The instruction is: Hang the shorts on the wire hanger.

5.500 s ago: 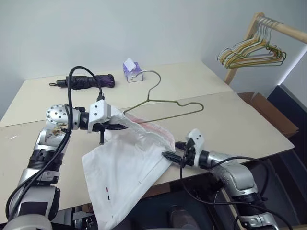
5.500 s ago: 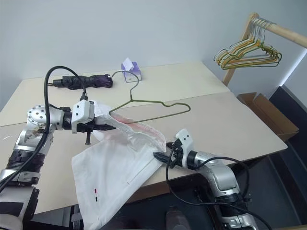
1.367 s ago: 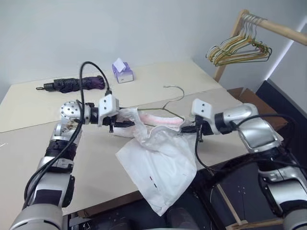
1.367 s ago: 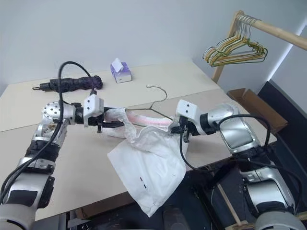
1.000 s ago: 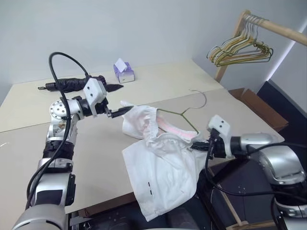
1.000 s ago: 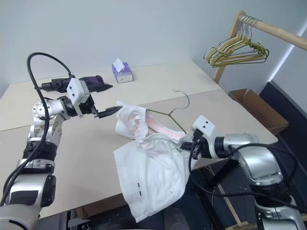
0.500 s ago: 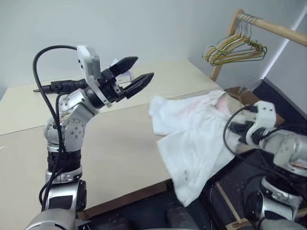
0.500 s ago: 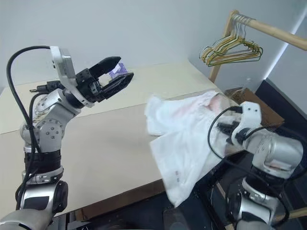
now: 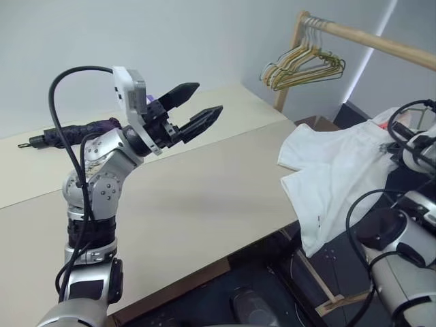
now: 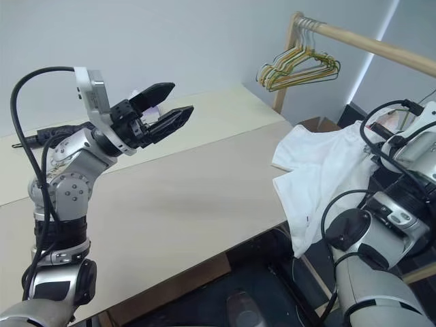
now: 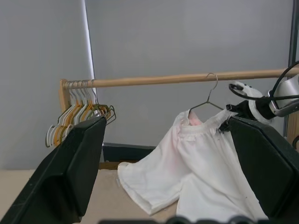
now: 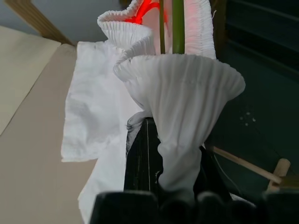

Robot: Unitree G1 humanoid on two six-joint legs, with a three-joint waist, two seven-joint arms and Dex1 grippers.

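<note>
White wrinkled cloth shorts (image 9: 334,170), threaded on thin olive wire hanger (image 11: 209,95), are being swung off the bench (image 9: 204,197) toward the rail by clenched right tool (image 11: 228,122); left tool (image 9: 197,105) is released, so only hooking remains.

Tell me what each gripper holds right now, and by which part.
The right gripper holds the shorts by their gathered waistband, with the wire hanger threaded through it. The left gripper is open and holds nothing.

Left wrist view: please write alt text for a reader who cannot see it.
White shorts hang on a wire hanger held up by the right gripper just below a wooden rail. The left gripper is open, and spare hangers crowd the rail's end.
</note>
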